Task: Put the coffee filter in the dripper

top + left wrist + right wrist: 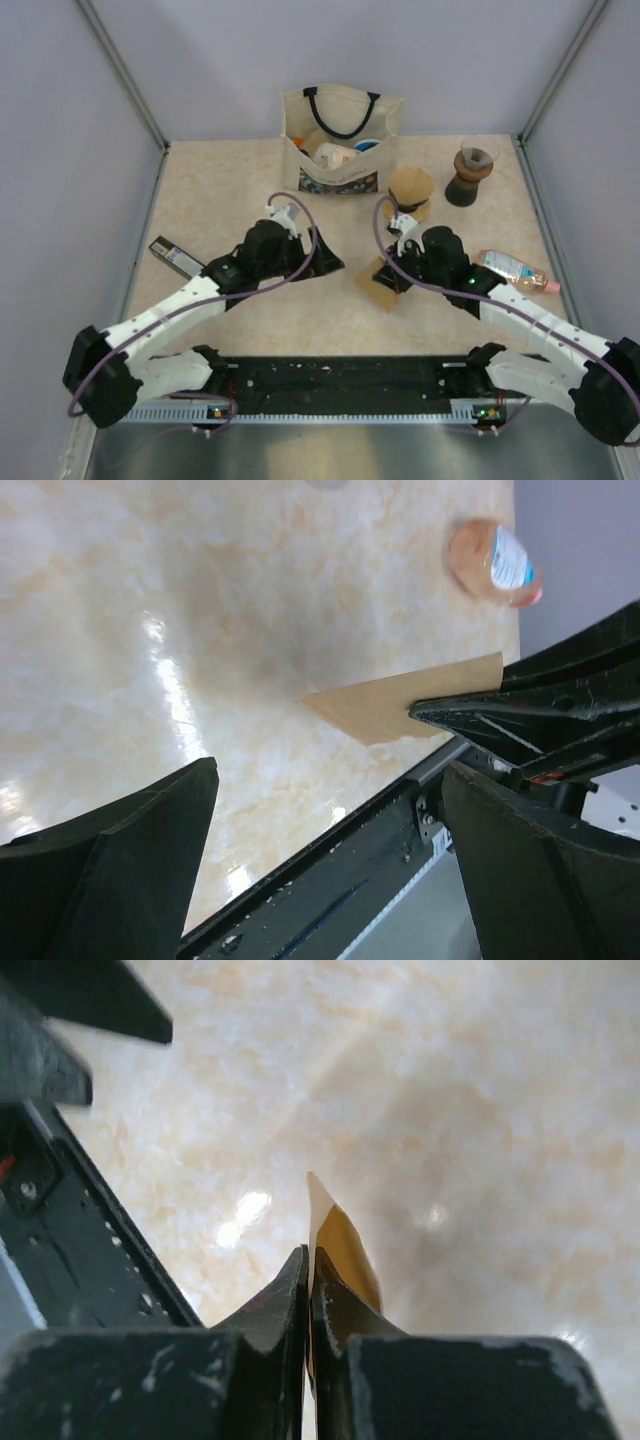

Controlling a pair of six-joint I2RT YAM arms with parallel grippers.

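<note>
The right gripper (308,1260) pinches the coffee filter (345,1245) well in front of the dripper (411,188) and to its left while the left gripper (330,772) gapes empty; the carry is in hand, and the next move probably calls for bringing the filter toward the left gripper.

No writing or label is clear enough to read.

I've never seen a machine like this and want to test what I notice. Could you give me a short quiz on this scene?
1. True or false: the left pincer stands open.
2. What does the right pincer grip? A a spoon; B the coffee filter; C a mug.
3. Name the thing lying on its side on the table, to the right of the right arm.
Key: 1 true; 2 B; 3 the bottle.
</note>
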